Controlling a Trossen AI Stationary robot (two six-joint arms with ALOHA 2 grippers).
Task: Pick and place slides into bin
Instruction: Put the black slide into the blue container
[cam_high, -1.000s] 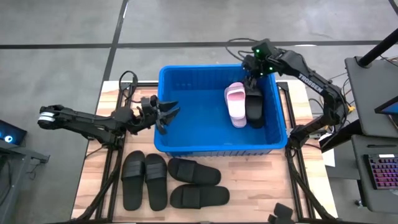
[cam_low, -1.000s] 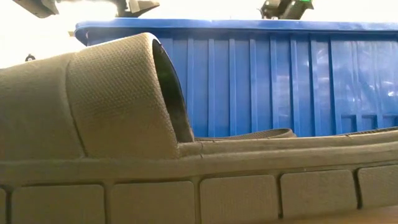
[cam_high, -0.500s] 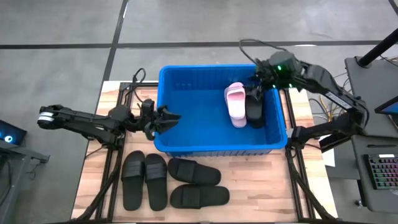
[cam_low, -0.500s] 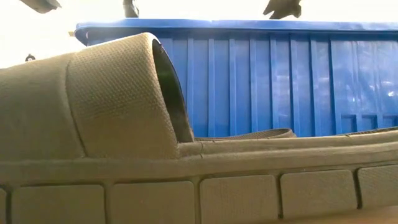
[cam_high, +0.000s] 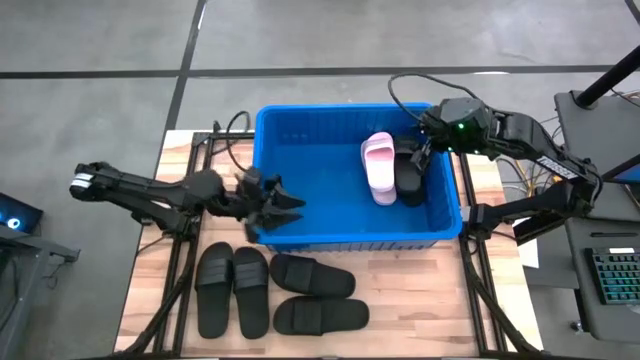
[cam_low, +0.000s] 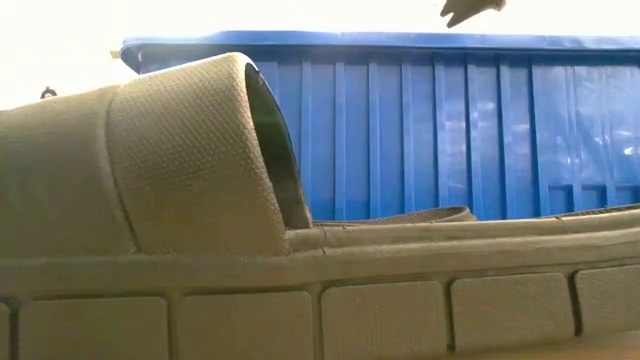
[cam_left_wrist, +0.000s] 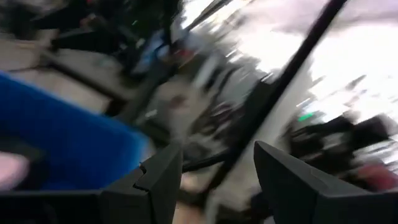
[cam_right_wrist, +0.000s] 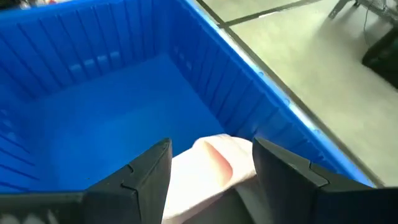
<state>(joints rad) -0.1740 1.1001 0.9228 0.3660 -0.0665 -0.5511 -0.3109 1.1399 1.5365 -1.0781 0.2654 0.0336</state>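
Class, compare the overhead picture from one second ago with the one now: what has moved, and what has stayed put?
The right gripper drew back from over the bin's far right corner toward its right rim, empty. The left gripper swung from the bin's left wall toward its near left corner, also empty. The pink slide, the black slide beside it and the four black slides on the table stayed put.

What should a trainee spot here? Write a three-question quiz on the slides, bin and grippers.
1. How many black slides lie on the table outside the bin?
2. True or false: the pink slide lies in the bin beside a black slide.
3. Which gripper is over the bin's corner near those two slides: A) left gripper B) right gripper?

Key: 1) Four, in front of the bin, first at. 2) True. 3) B; its fingers are open and empty.
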